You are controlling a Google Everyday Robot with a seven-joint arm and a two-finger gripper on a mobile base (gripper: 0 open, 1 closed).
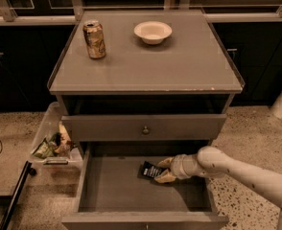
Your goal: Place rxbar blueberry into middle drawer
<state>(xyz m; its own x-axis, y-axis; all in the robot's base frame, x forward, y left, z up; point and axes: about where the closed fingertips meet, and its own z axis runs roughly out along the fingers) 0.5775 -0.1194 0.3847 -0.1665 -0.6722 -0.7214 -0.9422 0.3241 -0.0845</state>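
The rxbar blueberry is a small dark navy bar with pale lettering, lying low over the floor of the open middle drawer, toward its back right. My gripper reaches in from the right on a pale arm and its fingers are closed on the bar's right end. Whether the bar rests on the drawer floor I cannot tell.
A tan drink can and a white bowl stand on the cabinet top. The drawer front with a round knob is above the open drawer. A clear bin of snack packets sits on the floor at left.
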